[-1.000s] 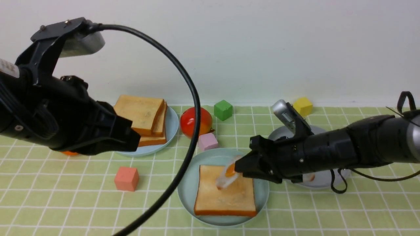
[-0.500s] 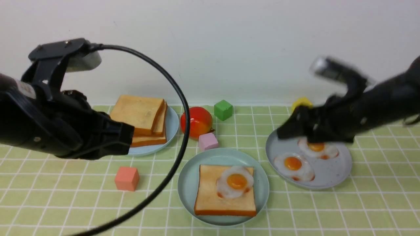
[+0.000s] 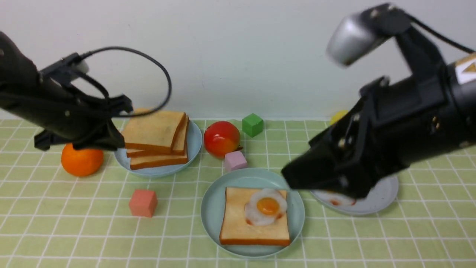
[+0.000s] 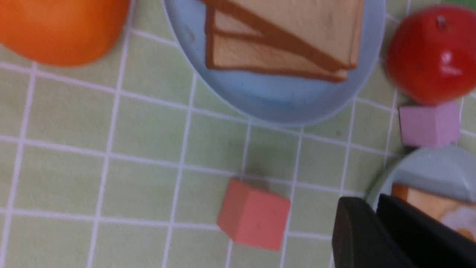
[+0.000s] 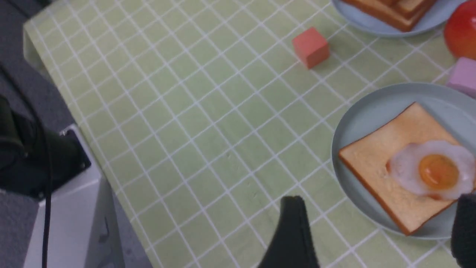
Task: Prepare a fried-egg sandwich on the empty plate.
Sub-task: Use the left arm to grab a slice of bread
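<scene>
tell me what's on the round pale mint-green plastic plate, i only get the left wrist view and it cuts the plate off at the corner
Observer: A square tan toy toast slice lies flat on the pale mint-green plate, with a white, orange-yolked toy fried egg on its far right corner. No second slice covers it.
Operator: is the right gripper holding anything
Observer: No. The right wrist view shows the right gripper open, with nothing between its fingers.
Operator: anything to the right of that plate
Observer: A grey-blue speckled plate, mostly hidden behind the right arm; only the edge of another fried egg shows on it.
</scene>
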You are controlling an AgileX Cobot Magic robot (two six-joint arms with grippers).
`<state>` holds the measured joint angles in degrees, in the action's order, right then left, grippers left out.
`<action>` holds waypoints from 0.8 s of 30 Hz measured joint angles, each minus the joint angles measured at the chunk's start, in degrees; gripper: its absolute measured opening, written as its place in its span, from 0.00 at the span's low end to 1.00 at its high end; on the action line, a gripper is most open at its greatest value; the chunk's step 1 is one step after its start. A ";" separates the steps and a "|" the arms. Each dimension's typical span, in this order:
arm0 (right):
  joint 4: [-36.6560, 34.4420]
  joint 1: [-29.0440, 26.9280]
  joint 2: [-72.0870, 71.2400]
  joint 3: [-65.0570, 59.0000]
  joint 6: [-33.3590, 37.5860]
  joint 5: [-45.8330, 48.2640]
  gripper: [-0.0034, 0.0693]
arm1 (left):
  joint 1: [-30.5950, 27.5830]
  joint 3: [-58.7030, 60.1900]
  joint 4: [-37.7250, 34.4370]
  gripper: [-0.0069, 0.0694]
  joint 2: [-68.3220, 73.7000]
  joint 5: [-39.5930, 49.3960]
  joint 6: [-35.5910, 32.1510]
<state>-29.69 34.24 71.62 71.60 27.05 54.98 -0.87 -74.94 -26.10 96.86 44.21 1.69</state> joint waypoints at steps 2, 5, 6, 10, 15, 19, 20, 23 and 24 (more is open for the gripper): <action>1.60 1.37 0.02 -0.05 -0.74 0.42 0.81 | -2.37 -5.52 -1.25 0.34 4.74 2.34 -1.69; 2.75 1.82 0.16 -0.05 -2.43 0.60 0.81 | -4.99 -13.52 -1.92 0.50 11.54 6.03 -3.79; 3.21 1.82 0.30 -0.05 -2.86 0.60 0.82 | -5.37 -16.26 -1.97 0.56 13.94 7.08 -4.98; 3.71 1.82 0.40 -0.05 -3.14 0.73 0.82 | -5.50 -25.06 -2.21 0.71 22.05 8.87 -9.08; 3.71 1.82 0.40 -0.05 -3.19 1.23 0.82 | -5.44 -33.78 -2.58 0.75 30.10 10.09 -10.49; 3.81 1.82 0.41 -0.05 -3.19 1.47 0.82 | -5.44 -38.58 -2.58 0.73 35.38 12.37 -10.53; 3.97 1.82 0.41 -0.05 -3.19 1.47 0.82 | -5.44 -38.93 -2.69 0.70 36.52 12.73 -10.54; 4.32 1.82 0.41 -0.05 -3.19 1.49 0.82 | -5.44 -39.33 -3.74 0.64 37.25 13.05 -11.59; 4.76 1.82 0.41 -0.05 -3.19 1.49 0.82 | -5.44 -39.47 -3.88 0.60 37.25 13.18 -12.43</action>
<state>-24.93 36.06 72.04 71.55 23.86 56.47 -6.31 -114.41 -29.98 134.11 57.38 -10.74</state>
